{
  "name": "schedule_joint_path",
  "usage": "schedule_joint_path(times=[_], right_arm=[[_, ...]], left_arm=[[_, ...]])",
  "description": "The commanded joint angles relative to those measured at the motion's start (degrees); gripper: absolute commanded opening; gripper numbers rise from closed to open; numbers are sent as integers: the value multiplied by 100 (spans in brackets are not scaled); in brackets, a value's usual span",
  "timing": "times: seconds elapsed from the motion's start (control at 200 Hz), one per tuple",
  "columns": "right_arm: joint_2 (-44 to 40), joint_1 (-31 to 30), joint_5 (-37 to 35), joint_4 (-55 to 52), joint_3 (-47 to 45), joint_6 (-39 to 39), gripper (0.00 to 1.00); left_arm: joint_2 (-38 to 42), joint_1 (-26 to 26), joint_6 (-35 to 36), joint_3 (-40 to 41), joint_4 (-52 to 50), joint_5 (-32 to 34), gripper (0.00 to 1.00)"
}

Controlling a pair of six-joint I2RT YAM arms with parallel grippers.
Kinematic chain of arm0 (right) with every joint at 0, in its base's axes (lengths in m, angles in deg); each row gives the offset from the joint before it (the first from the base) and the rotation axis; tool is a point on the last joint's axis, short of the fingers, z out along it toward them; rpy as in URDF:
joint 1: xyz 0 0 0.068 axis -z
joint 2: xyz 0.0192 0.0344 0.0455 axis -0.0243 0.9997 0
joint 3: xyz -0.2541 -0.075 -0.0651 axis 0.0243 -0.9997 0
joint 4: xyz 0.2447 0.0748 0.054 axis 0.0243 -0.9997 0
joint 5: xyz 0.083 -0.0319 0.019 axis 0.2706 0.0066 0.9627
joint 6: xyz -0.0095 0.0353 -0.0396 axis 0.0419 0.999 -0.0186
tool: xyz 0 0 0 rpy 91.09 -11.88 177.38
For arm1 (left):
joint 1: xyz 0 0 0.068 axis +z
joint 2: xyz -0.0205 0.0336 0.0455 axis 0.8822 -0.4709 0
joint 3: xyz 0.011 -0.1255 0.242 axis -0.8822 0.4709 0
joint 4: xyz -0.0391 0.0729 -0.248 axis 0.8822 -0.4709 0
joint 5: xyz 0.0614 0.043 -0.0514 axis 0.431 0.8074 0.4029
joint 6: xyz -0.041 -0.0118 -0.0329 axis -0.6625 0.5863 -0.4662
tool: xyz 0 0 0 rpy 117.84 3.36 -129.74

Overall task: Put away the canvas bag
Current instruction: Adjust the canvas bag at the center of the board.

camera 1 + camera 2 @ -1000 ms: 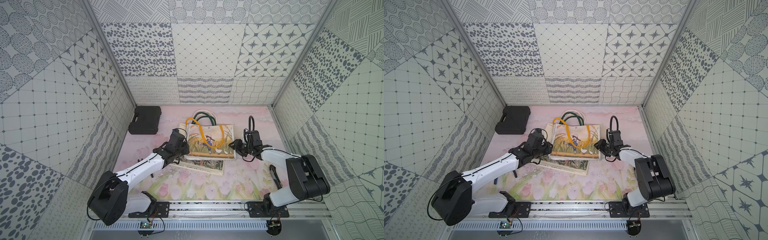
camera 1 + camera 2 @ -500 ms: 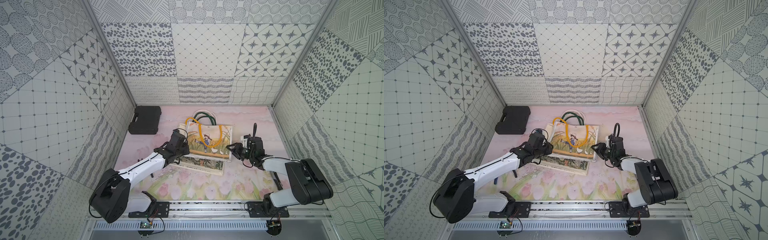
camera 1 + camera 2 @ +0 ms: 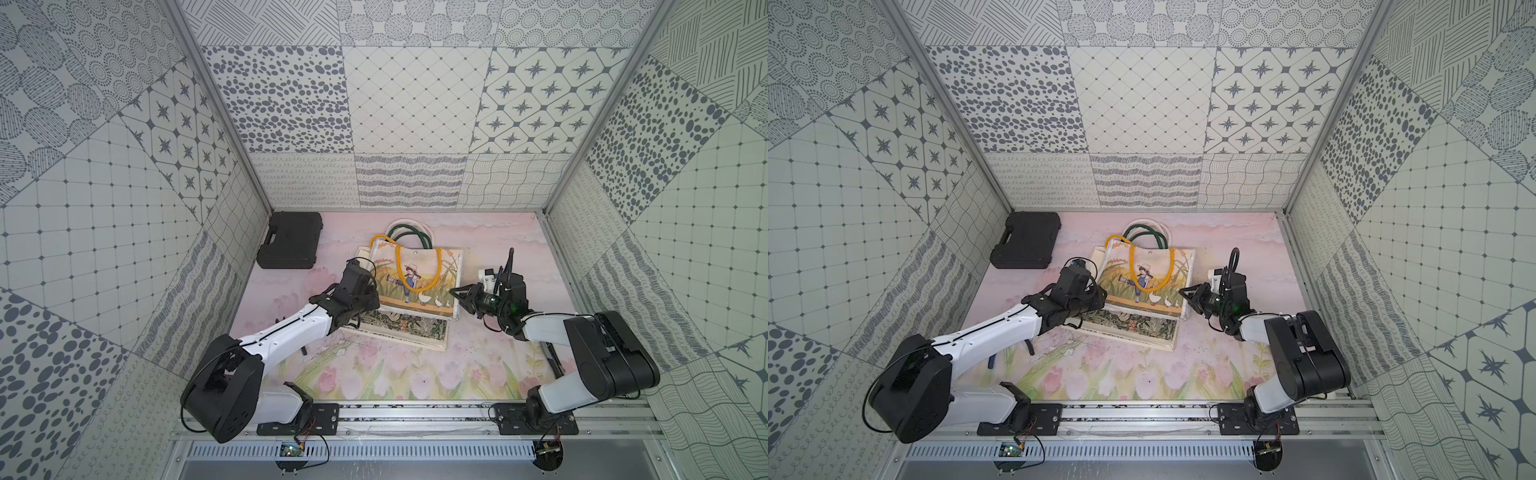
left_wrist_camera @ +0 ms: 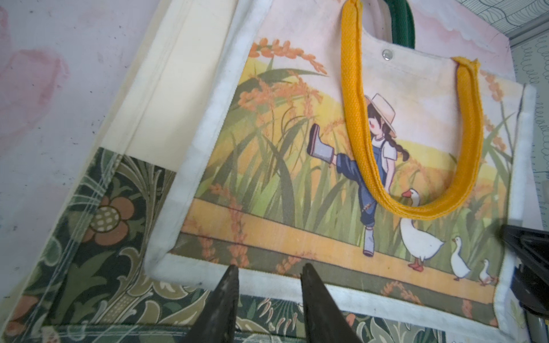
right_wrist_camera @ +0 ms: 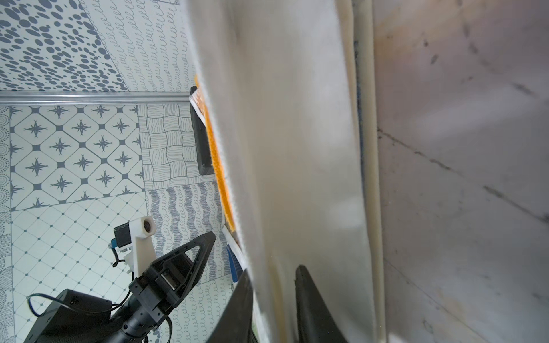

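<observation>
The canvas bag (image 3: 415, 282) (image 3: 1144, 282), printed with a girl and geese and fitted with yellow handles, lies flat on top of a second bag. My left gripper (image 3: 375, 309) (image 4: 270, 271) is at its near left corner, jaws apart over the white bottom hem (image 4: 267, 282), holding nothing. From the right, my right gripper (image 3: 454, 291) (image 5: 273, 273) has the bag's right edge between its fingers. That white side panel (image 5: 297, 148) is raised off the floor.
The second bag (image 3: 399, 332) (image 4: 104, 237), in a dark green floral print with green handles (image 3: 409, 235), sticks out from under the canvas bag towards the front. A black case (image 3: 291, 239) (image 3: 1025, 239) sits in the back left corner. Patterned walls enclose three sides.
The right gripper has moved in to the bag's right edge and narrowed its jaws onto it, lifting that edge. The left arm has stayed nearly still.
</observation>
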Motion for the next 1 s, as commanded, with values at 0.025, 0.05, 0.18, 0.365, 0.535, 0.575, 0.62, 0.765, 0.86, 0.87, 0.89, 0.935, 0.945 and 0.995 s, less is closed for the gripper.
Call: schedule_joint_path(times=[0.025, 0.05, 0.18, 0.365, 0.535, 0.575, 0.62, 0.765, 0.86, 0.87, 0.89, 0.935, 0.945, 0.995], right_arm=[[168, -121, 221, 387, 347, 98, 24], [202, -144, 243, 377, 395, 101, 23], [323, -284, 280, 353, 651, 119, 20], [583, -482, 318, 406, 906, 194, 11], [736, -627, 333, 416, 996, 267, 2], [784, -670, 354, 390, 1010, 278, 2], [847, -727, 363, 401, 1022, 296, 1], [1089, -904, 366, 733, 952, 538, 1], [1272, -947, 470, 1242, 841, 884, 1], [1287, -960, 491, 1295, 825, 929, 1], [1315, -963, 519, 1416, 798, 1008, 0], [1360, -979, 576, 1702, 720, 1186, 0], [1369, -981, 583, 1766, 703, 1220, 0], [1387, -977, 610, 2052, 622, 1420, 0]], left_arm=[[-62, -8, 27, -59, 228, 25, 38], [-59, -8, 12, -44, 234, 38, 38], [-24, -8, 10, -14, 266, 61, 38], [-16, -8, 15, -1, 280, 62, 38], [35, -8, 7, 51, 301, 90, 38], [61, -8, 1, 74, 321, 93, 38], [94, -7, -12, 102, 331, 114, 38], [111, 1, -19, 115, 340, 118, 38], [117, 1, -19, 118, 342, 119, 38], [123, 1, -22, 118, 343, 120, 38], [125, 1, -21, 122, 341, 121, 38], [148, 3, -18, 135, 345, 120, 38], [149, 2, -20, 139, 346, 120, 38], [152, 14, -30, 151, 358, 133, 38]])
